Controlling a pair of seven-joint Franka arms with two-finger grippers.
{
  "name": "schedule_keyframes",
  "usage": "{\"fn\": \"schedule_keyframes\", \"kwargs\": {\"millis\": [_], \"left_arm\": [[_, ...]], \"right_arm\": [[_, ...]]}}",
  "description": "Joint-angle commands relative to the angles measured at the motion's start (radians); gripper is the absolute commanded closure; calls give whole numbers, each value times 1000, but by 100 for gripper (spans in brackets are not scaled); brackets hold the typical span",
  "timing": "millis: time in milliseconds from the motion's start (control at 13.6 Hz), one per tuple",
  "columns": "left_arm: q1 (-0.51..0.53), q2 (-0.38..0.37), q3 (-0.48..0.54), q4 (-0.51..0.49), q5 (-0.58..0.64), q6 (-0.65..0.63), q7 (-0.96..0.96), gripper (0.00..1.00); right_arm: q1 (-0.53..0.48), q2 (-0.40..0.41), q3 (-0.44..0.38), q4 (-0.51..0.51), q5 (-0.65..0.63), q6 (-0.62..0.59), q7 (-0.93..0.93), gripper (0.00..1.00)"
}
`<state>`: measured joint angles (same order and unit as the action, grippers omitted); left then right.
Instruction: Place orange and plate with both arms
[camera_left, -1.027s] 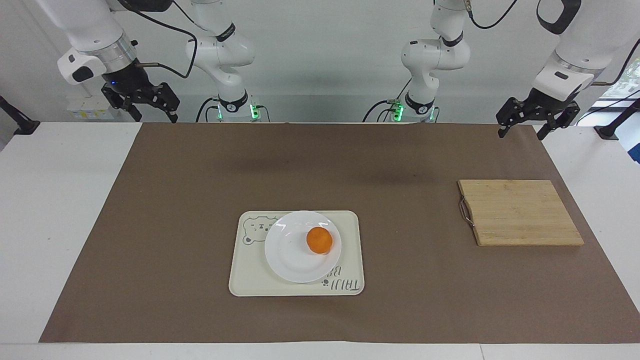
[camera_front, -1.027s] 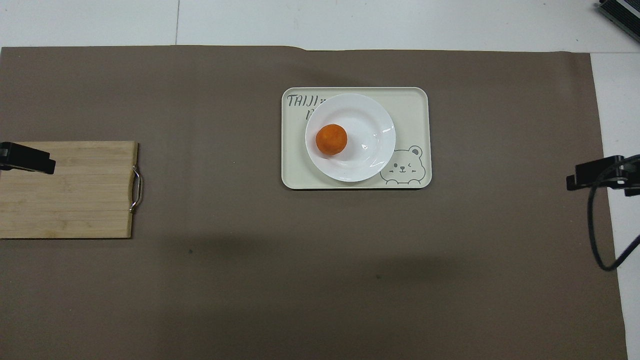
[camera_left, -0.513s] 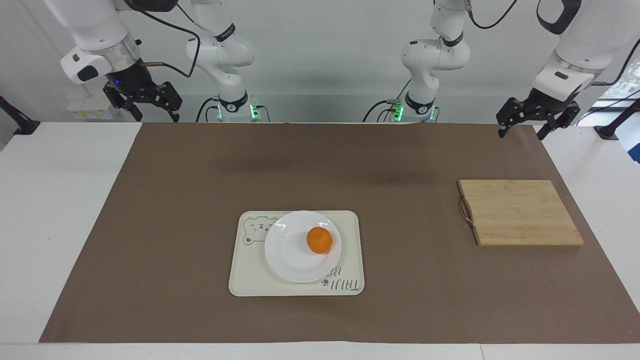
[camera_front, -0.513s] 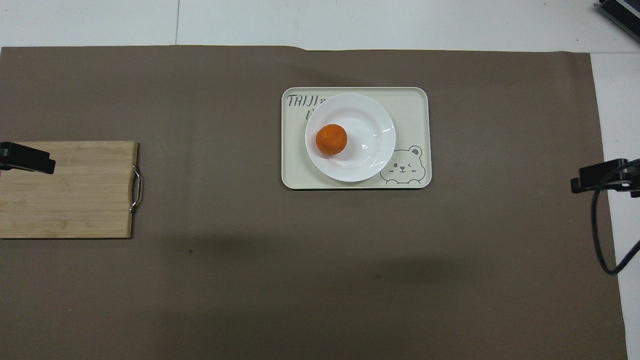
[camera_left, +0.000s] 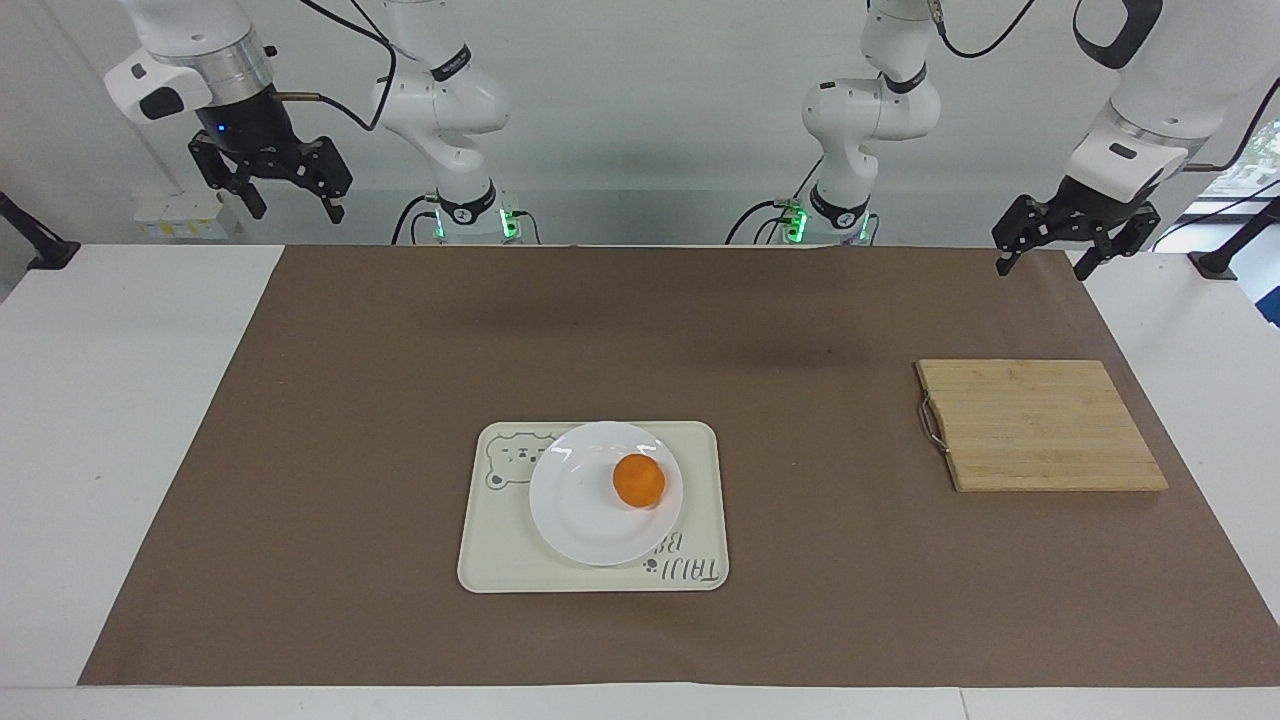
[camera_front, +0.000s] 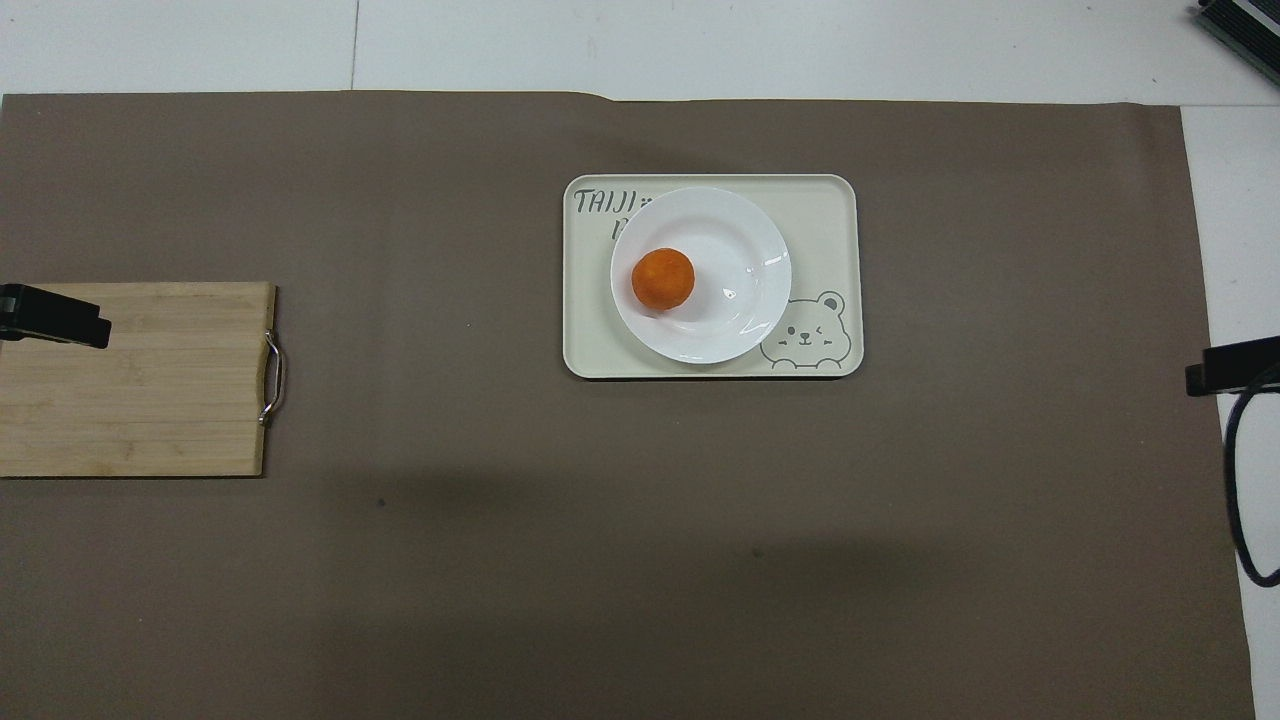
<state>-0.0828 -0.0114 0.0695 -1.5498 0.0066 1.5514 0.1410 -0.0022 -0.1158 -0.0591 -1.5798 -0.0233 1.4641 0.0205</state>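
Observation:
The orange (camera_left: 639, 480) (camera_front: 662, 279) rests on the white plate (camera_left: 580, 505) (camera_front: 740, 255), off-centre toward the left arm's end. The plate sits on a cream tray (camera_left: 497, 550) (camera_front: 830, 215) with a bear drawing, in the middle of the brown mat. My right gripper (camera_left: 293, 212) hangs high in the air, open and holding nothing, over the mat's edge at the right arm's end. My left gripper (camera_left: 1045, 266) waits open and holding nothing, up over the mat's edge at the left arm's end. Both grippers are well away from the tray.
A bamboo cutting board (camera_left: 1040, 425) (camera_front: 150, 380) with a metal handle lies on the mat toward the left arm's end. The brown mat (camera_left: 350, 400) covers most of the white table. A black cable (camera_front: 1235, 480) hangs from the right arm.
My right gripper has risen and drawn back toward the right arm's end of the table. The left arm, orange, plate and tray have not moved.

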Motion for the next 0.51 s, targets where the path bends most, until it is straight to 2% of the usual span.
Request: {"fn": "schedule_keyframes", "kwargs": {"millis": [0, 440], "left_arm": [[9, -1, -2, 14, -8, -14, 16, 0], [9, -1, -2, 16, -8, -14, 16, 0]], "right_arm": [[-19, -10, 19, -12, -11, 2, -24, 0], [-19, -11, 18, -12, 19, -10, -31, 0]]}}
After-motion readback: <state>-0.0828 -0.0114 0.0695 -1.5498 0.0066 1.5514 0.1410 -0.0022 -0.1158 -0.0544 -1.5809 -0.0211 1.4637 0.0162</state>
